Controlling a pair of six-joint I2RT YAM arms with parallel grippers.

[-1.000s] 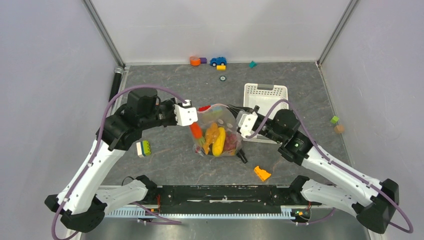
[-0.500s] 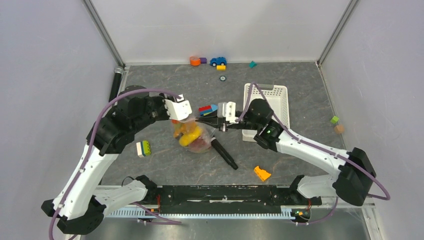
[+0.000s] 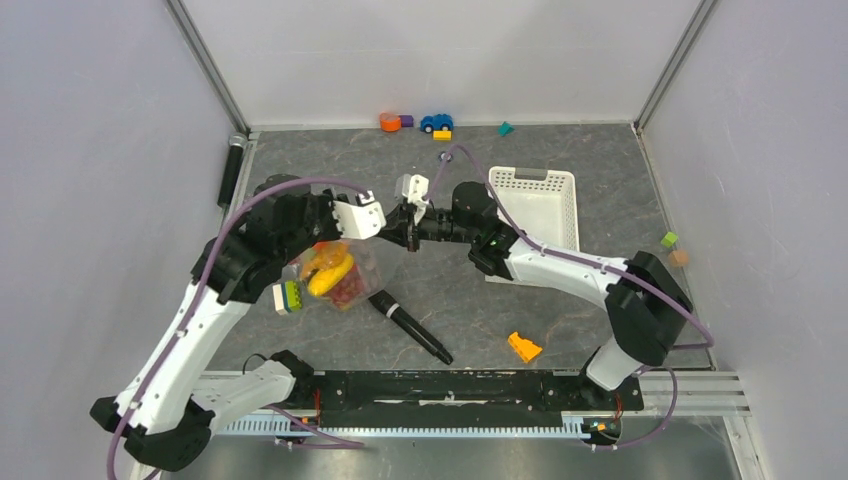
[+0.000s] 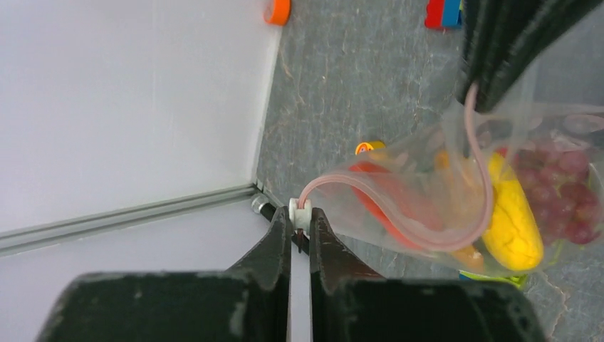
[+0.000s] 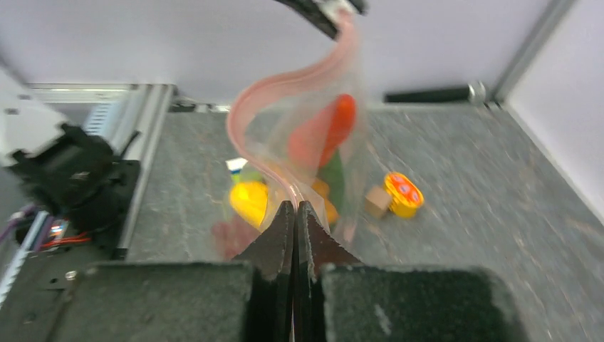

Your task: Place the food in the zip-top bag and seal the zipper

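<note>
Enclosure: pale lilac-grey walls (image 3: 90, 150) on 3 sides, metal corner posts. table (image 3: 560, 310) is dark grey w/ a stone pattern, alu rail along bottom edge of top view.

zip-top bag (image 3: 335, 275) sits left of centre in top view, hanging just under the L wrist. Clear, floppy, crumpled, bulging. Can't tell if its bottom touches the table. white lattice basket (image 3: 545, 205) is right of centre, well apart from bag. black stick (image 3: 410, 328) lies diagonal below centre, near bag's lower right.

food (image 3: 330, 278) is all inside the bag: yellow piece (image 4: 509, 221) biggest, purple-red cluster (image 4: 563, 199) at its right in L wrist view. In R wrist view, orange-red piece (image 5: 324, 132) sits high and green bit (image 5: 333, 178) under it.

zipper (image 5: 237, 125): thin pink strip, slack, snaking btwn both grippers. Can't tell if sealed. left gripper (image 4: 300, 214) is clamped on one end, at a white tab (image 4: 300, 206). right gripper (image 5: 295, 210) is pinched tight on the strip further along.

Small stuff: orange wedge block (image 3: 523, 346) lower right, green/yellow brick (image 3: 288, 296) touching bag's left side in top view, blue toy car (image 3: 436, 122) at top wall.
</note>
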